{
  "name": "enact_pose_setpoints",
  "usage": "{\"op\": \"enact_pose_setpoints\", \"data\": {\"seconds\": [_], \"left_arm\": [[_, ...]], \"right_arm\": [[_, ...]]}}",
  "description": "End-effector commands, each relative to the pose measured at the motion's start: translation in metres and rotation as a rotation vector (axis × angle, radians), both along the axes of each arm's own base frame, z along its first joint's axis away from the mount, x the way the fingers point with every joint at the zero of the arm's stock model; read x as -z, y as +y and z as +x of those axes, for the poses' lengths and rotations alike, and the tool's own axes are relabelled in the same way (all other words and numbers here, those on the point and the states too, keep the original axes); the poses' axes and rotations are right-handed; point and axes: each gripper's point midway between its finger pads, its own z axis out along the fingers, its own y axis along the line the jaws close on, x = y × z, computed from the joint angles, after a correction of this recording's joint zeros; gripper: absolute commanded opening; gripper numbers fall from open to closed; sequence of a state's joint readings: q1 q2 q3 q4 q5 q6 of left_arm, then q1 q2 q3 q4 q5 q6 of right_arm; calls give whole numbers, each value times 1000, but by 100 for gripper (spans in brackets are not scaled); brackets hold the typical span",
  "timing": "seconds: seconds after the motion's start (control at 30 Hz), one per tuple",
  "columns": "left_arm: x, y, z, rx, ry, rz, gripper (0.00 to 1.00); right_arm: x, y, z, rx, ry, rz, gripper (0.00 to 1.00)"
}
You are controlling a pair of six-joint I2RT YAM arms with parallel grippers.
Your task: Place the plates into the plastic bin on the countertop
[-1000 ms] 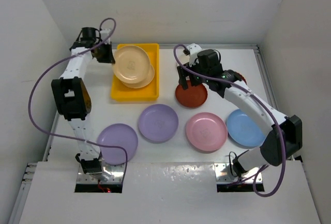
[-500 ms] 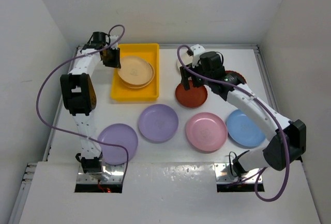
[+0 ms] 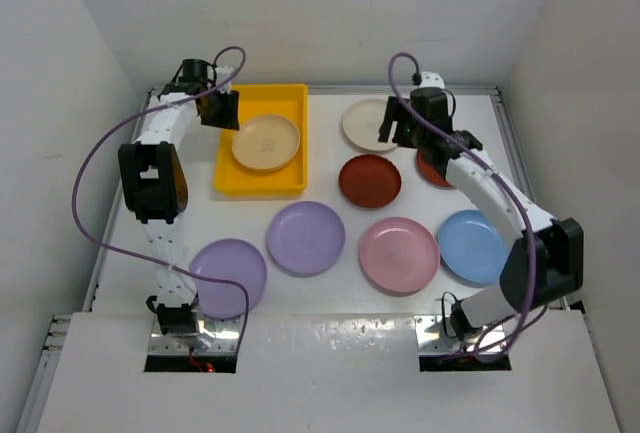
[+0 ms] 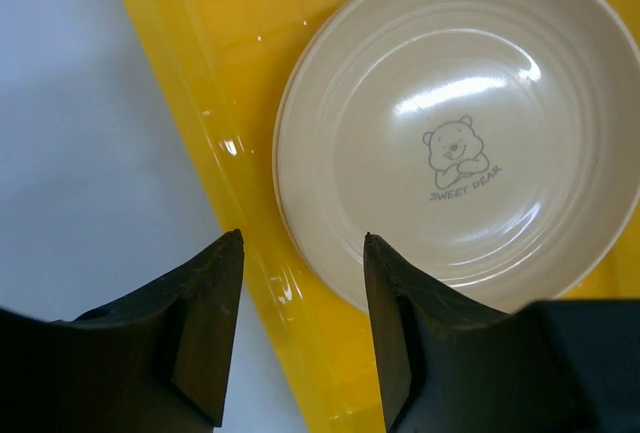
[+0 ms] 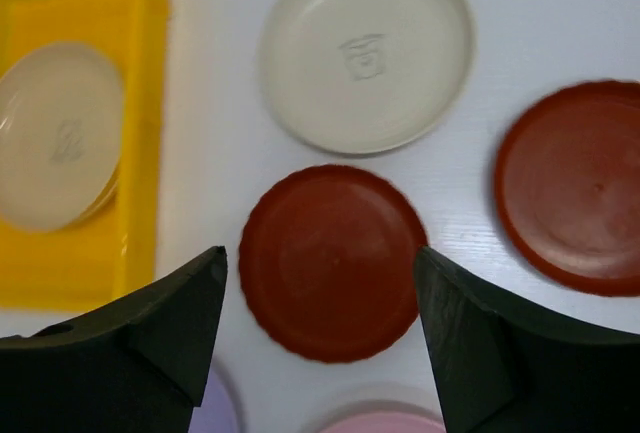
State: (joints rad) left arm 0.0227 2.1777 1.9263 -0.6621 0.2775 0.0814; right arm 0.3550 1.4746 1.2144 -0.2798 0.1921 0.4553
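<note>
The yellow plastic bin [image 3: 228, 179] sits at the back left of the countertop [image 3: 330, 288]. A tan plate [image 3: 266, 142] lies flat in it, and a second rim shows under it. My left gripper [image 3: 222, 110] hangs open and empty over the bin's left wall [image 4: 205, 113], beside the tan plate [image 4: 460, 133]. My right gripper [image 3: 395, 129] is open and empty, high above the cream plate [image 3: 361, 123] and a brown-red plate [image 3: 370, 180]. In the right wrist view the brown-red plate [image 5: 330, 298] lies between the open right gripper [image 5: 320, 253] fingers, well below them.
A second brown-red plate [image 3: 434, 169] lies partly under the right arm. Two lavender plates [image 3: 306, 237] [image 3: 228, 276], a pink plate [image 3: 399, 254] and a blue plate [image 3: 474, 246] lie along the near side. White walls stand on three sides.
My left gripper opened and let go of the tan plate, which now lies flat in the bin. My right gripper left its place above the brown-red plate and moved back and right.
</note>
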Motion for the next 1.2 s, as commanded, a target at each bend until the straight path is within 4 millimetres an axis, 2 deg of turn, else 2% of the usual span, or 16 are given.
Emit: {"op": "enact_pose_setpoints", "data": {"seconds": [0.0, 0.03, 0.1, 0.23, 0.3, 0.33, 0.43, 0.57, 0.63, 0.8, 0.83, 0.97, 1.07, 1.1, 1.13, 1.17], "left_arm": [[-59, 0, 15, 13, -144, 26, 54], [-68, 2, 16, 5, -163, 35, 54], [-87, 5, 14, 3, -203, 52, 58], [-89, 17, -2, -6, -190, 100, 58], [-80, 25, -13, -23, -155, 107, 58], [-78, 31, -16, -35, -148, 108, 58], [-75, 49, -28, -79, -128, 104, 58], [-83, 62, -42, -107, -128, 106, 58], [-77, 74, -50, -132, -108, 106, 58], [-70, 81, -61, -146, -85, 98, 58], [-71, 87, -64, -159, -86, 99, 58], [-73, 97, -68, -180, -86, 100, 58], [-73, 102, -69, -192, -86, 100, 58], [-73, 107, -69, -202, -85, 101, 58], [-73, 107, -69, -202, -85, 101, 58], [-73, 111, -70, -211, -85, 101, 58]], "right_arm": [[22, -42, 39, 315, 24, 134, 70], [16, -47, 51, 378, 17, 183, 67], [39, -63, 64, 443, 70, 189, 62], [79, -67, 105, 477, 158, 192, 62], [87, -71, 116, 495, 169, 189, 62], [107, -69, 123, 498, 202, 179, 60], [133, -71, 132, 529, 252, 192, 56], [164, -73, 134, 597, 306, 216, 49], [182, -71, 130, 609, 354, 206, 48], [206, -64, 130, 638, 408, 259, 44], [214, -63, 129, 633, 413, 261, 35], [208, -68, 133, 647, 384, 254, 0], [190, -77, 137, 679, 319, 236, 0], [160, -77, 147, 657, 240, 249, 0], [152, -83, 146, 671, 208, 229, 0], [114, -82, 155, 654, 117, 253, 0]]}}
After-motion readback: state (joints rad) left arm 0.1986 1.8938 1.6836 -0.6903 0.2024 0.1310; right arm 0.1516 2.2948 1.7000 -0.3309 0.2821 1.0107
